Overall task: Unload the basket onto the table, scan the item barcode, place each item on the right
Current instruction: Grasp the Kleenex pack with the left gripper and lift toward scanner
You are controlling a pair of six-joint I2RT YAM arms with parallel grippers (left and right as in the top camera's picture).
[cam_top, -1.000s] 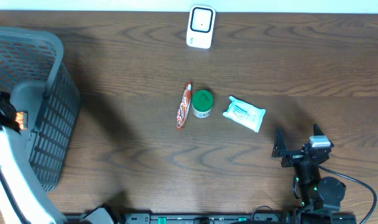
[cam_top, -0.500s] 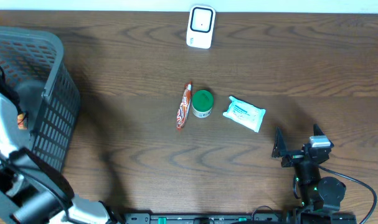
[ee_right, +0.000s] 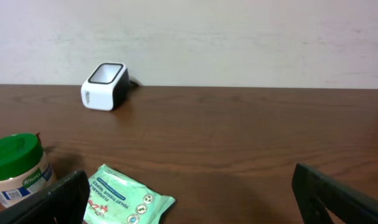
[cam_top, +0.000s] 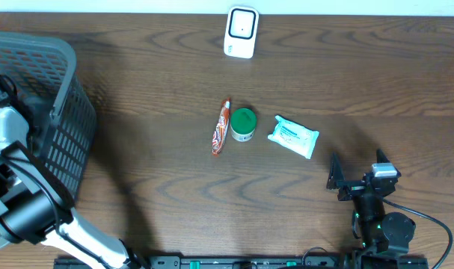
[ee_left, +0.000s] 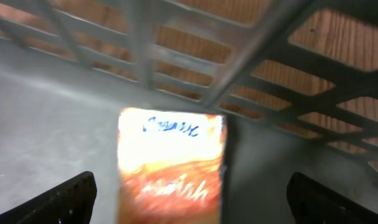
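1. The left gripper is down inside the grey basket, at 9 o'clock on the table. Its jaws are spread wide and hold nothing.
2. An orange packet lies on the basket floor between the two fingers, clear of both. In the left wrist view it runs from 6 toward 12 o'clock, with its top end close to the lattice wall.
3. My judgement is that this packet is the item to scan. The left arm is much the nearer one, and the jaws already straddle the packet's short width.
4. The scanner stands at 12 o'clock on the table, well apart from the basket, toward 2 o'clock from it.
5. The right gripper sits at 5 o'clock, wide open and empty. A wipes pack lies near it toward 11 o'clock.
6. The packet's lower end is cut off by the frame. Its print is blurred and washed out, and no barcode shows. From overhead the left arm hides the packet.
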